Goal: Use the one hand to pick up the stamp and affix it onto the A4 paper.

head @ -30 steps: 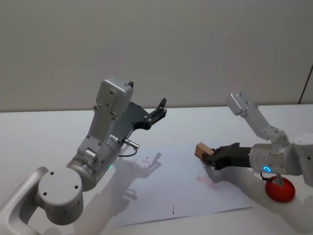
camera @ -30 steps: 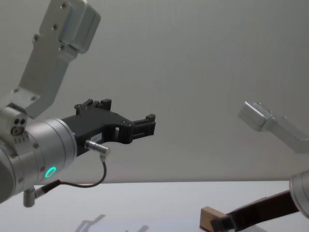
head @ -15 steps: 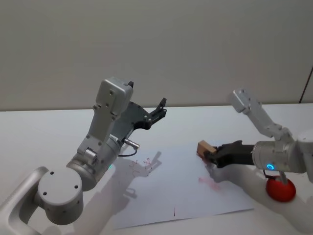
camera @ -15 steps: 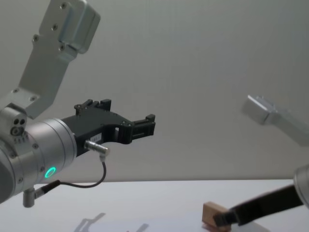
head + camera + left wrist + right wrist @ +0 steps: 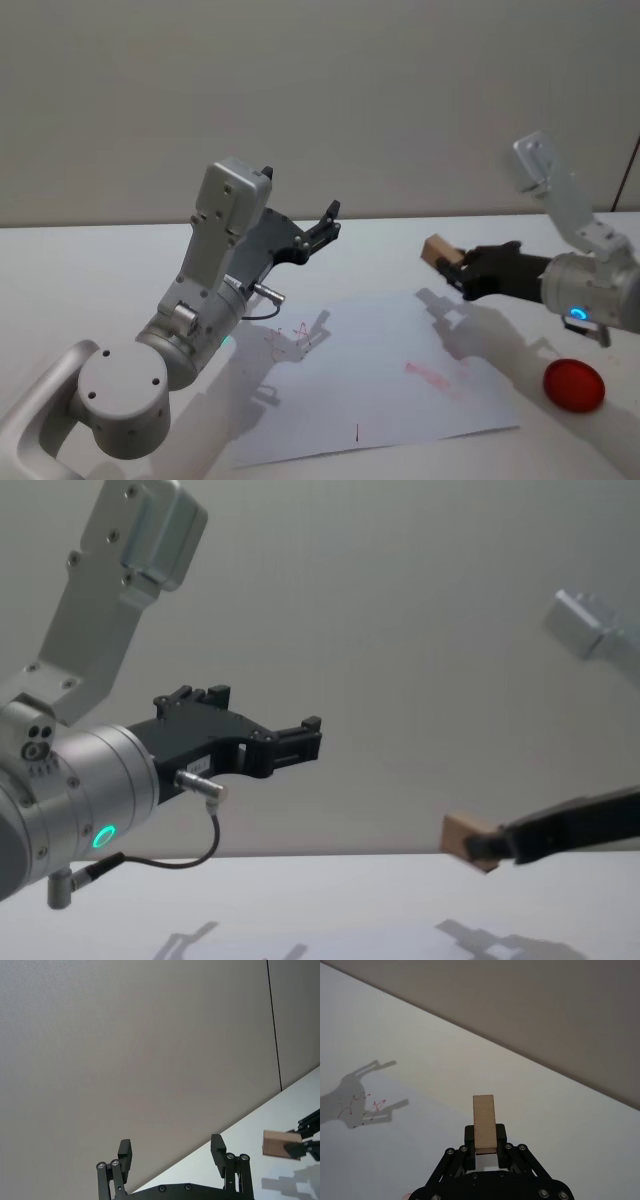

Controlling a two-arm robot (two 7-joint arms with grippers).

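Note:
My right gripper [image 5: 455, 266] is shut on the stamp [image 5: 437, 249], a small light-brown wooden block. It holds the block in the air above the far right corner of the A4 paper [image 5: 370, 400]. The chest view shows the stamp [image 5: 463, 837] well clear of the table, on the tips of the right gripper [image 5: 490, 847]. In the right wrist view the stamp [image 5: 484, 1122] stands upright between the black fingers [image 5: 500, 1136]. My left gripper [image 5: 328, 224] hangs open and empty over the paper's far left side.
A red round pad [image 5: 574, 386] lies on the white table [image 5: 90, 270] right of the paper. Red marks [image 5: 436, 375] and red scribbles [image 5: 293, 334] show on the sheet. The raised left arm [image 5: 215, 270] occupies the left side.
My right gripper has risen off the paper with the stamp and moved back and to the right. The left arm has not moved.

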